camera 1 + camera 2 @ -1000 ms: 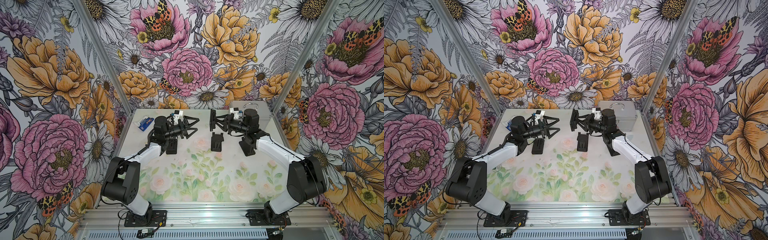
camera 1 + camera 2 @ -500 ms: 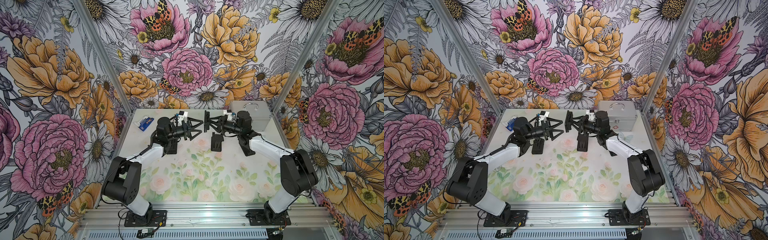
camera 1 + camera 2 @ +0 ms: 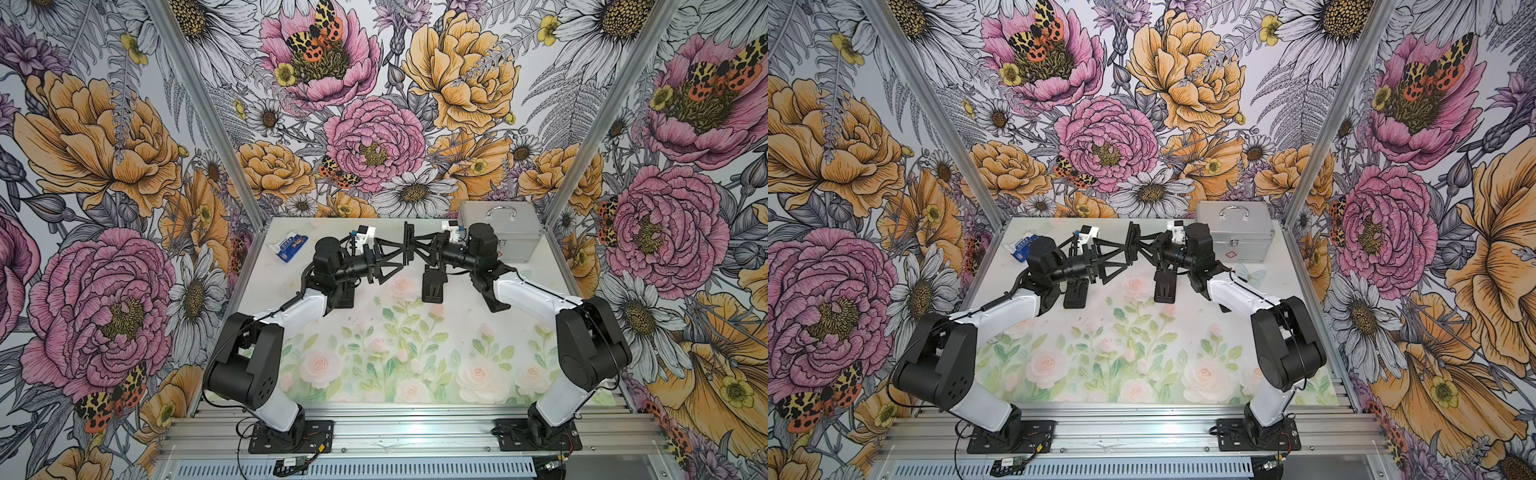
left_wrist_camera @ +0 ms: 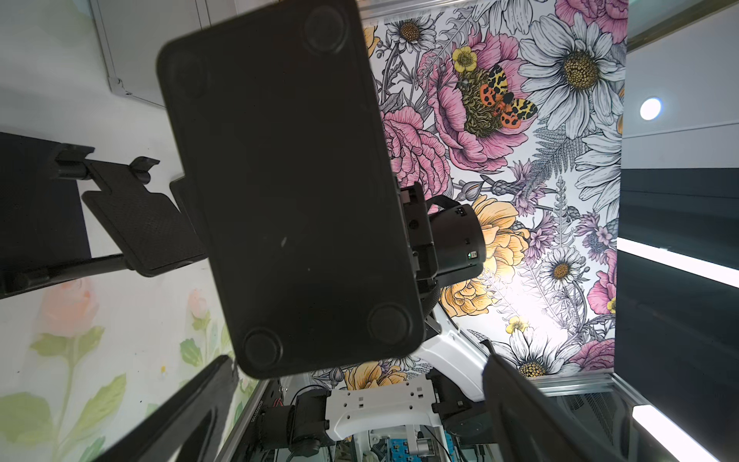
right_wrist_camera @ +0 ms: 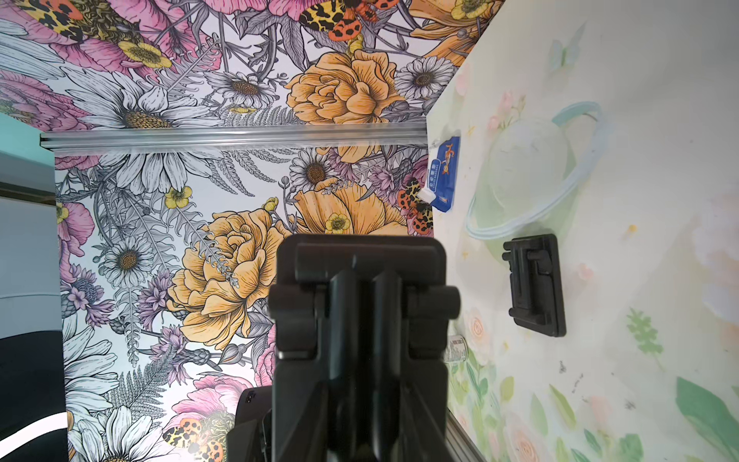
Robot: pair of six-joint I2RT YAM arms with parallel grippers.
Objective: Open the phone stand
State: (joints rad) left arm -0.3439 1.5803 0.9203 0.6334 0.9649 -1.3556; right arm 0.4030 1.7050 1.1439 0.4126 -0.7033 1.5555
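Right claw point(image 3: 415, 249) of mine is pressed on the stand point(image 4: 288, 180). It pinches, as it seems, a narrow middle part on the upper face and holds the stand in the air above the table point(image 3: 415, 353). The flat base with four round feet is turned to my left claw point(image 3: 397, 258). This left claw is spread to the full, with one finger on each side of the base. Whether it touches the base, I cannot tell.

Nearer to me than the claws, three more stands lie on the table. The second stand point(image 3: 432, 284) is just below the right claw, and in the left wrist view one leaf of it looks lifted at the hinge. The third stand point(image 3: 1075, 293) lies flat and folded, partly under my left arm.

The stand in the air looks thin from the edge in both top views, so I judge it is not yet unfolded. Lifting and presenting are done. What is left is the opening itself: the left claw must close on the base, and then the two claws must pull the parts away from each other at the hinge.

Far at the back are a blue packet point(image 3: 292, 246) and a metal case point(image 3: 498, 232), well apart from the work.
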